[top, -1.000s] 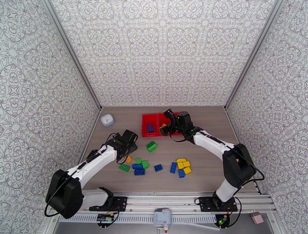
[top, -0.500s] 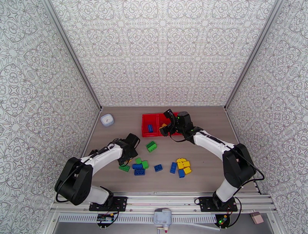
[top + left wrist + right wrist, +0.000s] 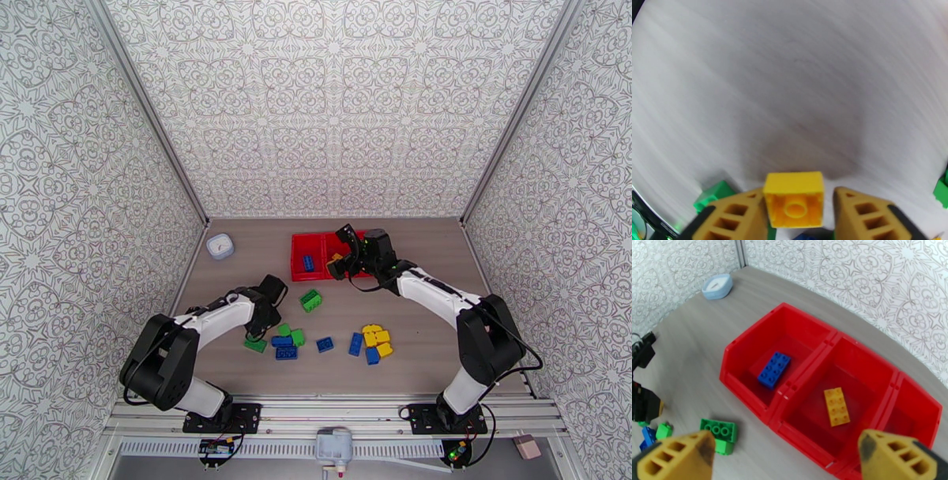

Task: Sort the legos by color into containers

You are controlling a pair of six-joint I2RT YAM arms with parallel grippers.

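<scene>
Yellow lego [image 3: 794, 185] btwn L gripper [image 3: 796, 197] jaws; R gripper [image 3: 786, 441] spread.

No legible text, labels, brands, numbers or signs anywhere in view

The red tray [image 3: 744, 392] is smooth, glossy plastic. The legos [image 3: 774, 369] are shiny studded plastic. The worktop [image 3: 699, 330] shows a matt wood-grain finish. The right end effector fingers [image 3: 675, 455] are matt yellow plastic.
</scene>
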